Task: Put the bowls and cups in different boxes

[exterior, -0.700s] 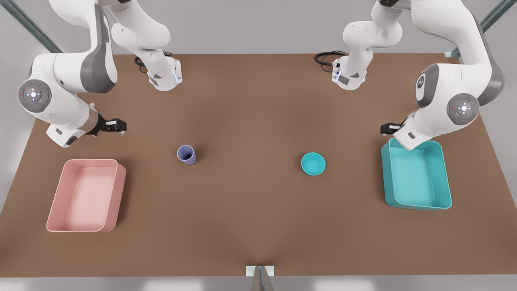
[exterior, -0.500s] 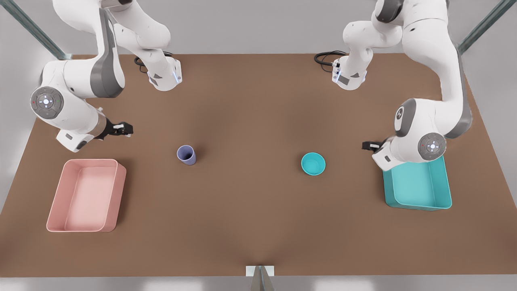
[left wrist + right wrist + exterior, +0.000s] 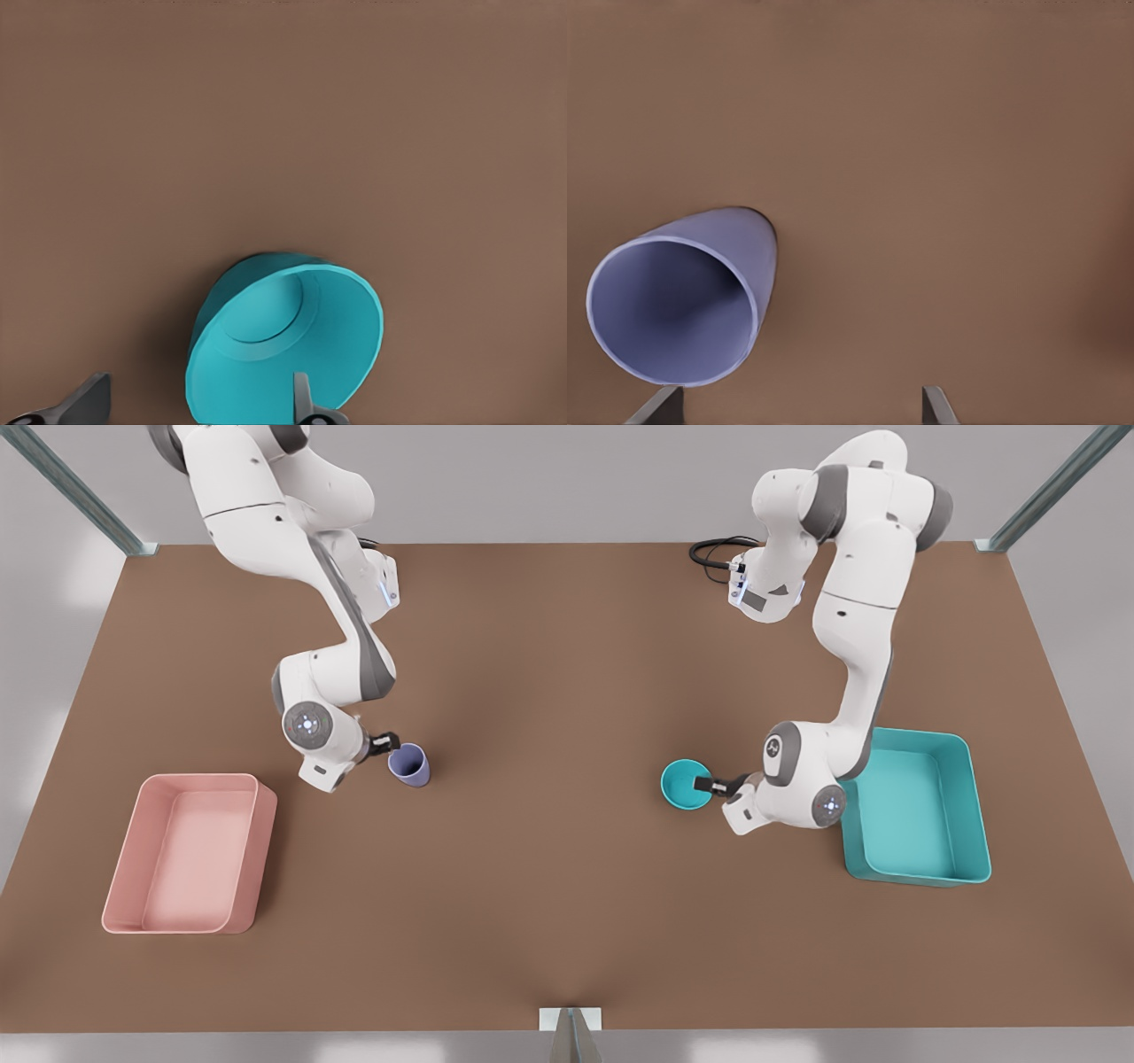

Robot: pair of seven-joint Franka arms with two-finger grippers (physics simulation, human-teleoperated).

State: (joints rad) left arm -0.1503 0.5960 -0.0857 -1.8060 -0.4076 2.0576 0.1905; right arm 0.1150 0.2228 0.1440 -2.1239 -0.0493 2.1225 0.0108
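Bowl (image 3: 686,784), teal, sitting right of centre in the front view; looking light, rigid, slick; my left gripper (image 3: 716,785) is straddling its rim, jaws spread, one finger (image 3: 303,403) inside; rim likely the best hold. Cup (image 3: 409,764), lavender, left of centre; light, tapered, probably slippery; my right gripper (image 3: 391,740) is arriving beside it, jaws spread. Pink box (image 3: 142,841), lower left, and teal box (image 3: 970,815), right, both lying empty on the desk (image 3: 549,691).

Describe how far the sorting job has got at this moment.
Nothing is boxed yet: pink box and teal box hold nothing. In hand: left gripper, open, straddles the bowl's rim; right gripper, open, sits beside the cup. Left: gripping, carrying, dropping both.
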